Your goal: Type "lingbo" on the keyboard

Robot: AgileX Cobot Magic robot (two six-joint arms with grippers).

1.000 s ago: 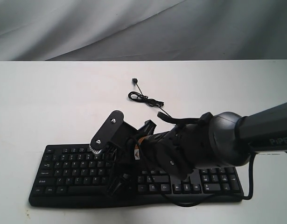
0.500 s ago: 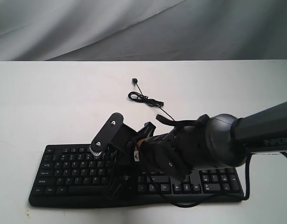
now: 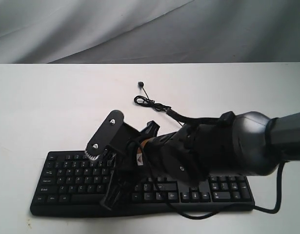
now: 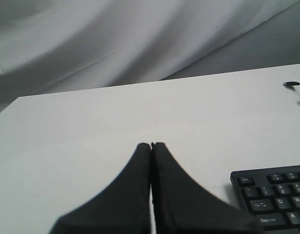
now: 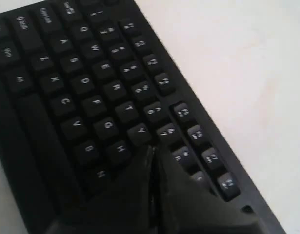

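Note:
The black keyboard [image 3: 67,175] lies along the near edge of the white table [image 3: 52,107]. My right arm reaches across it from the right. My right gripper [image 3: 108,200] is shut and points down over the keyboard's middle. In the right wrist view the shut right gripper [image 5: 150,148] has its tip just past the Y key [image 5: 140,130] and the H key [image 5: 119,148]; I cannot tell whether it touches a key. My left gripper [image 4: 151,145] is shut with nothing in it, above bare table beside the keyboard's [image 4: 271,190] Esc corner. The left arm does not show in the exterior view.
A thin black cable [image 3: 150,102] lies coiled on the table behind the keyboard, its end [image 3: 140,84] farther back. Grey cloth [image 3: 140,29] hangs behind the table. Another black cable [image 3: 223,213] from the right arm loops along the keyboard's front edge.
The right gripper has shifted left along the keyboard and risen a little. The wrist camera mount moved left and up with it.

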